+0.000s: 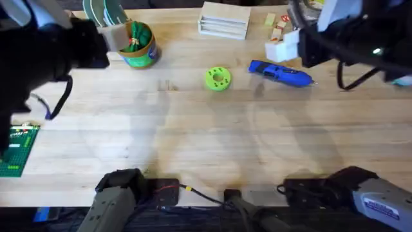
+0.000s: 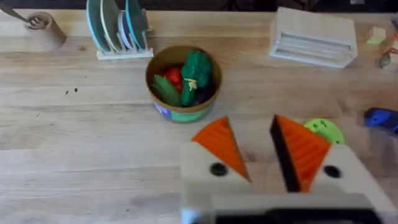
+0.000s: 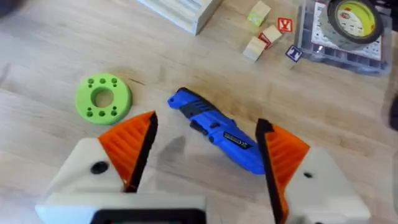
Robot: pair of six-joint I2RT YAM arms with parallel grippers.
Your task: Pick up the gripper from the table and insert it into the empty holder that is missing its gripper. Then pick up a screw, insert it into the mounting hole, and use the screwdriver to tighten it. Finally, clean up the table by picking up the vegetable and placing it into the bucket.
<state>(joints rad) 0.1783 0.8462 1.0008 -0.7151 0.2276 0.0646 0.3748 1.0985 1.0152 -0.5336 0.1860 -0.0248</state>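
Spread wide over the surface [image 3: 186, 62], right claw [image 3: 205, 152] — blue screwdriver [image 3: 217, 134] lying loose between its pads. Left claw [image 2: 255, 152] parted too — vegetable [image 2: 196, 74] inside bucket [image 2: 183, 111] just beyond.

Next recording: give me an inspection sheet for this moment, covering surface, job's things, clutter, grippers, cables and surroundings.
Surface: light wooden table, bare at the middle.
Job's things: screwdriver lying flat; bucket upright with the vegetable and other toy food inside.
Clutter: green disc, wooden slatted box, plate rack, small blocks, tape roll, green brick plate.
Grippers: left gripper open, near the bucket; right gripper open over the screwdriver.
Cables: black cable by the arm bases.
Surroundings: dark floor with some objects beyond the table's edges.
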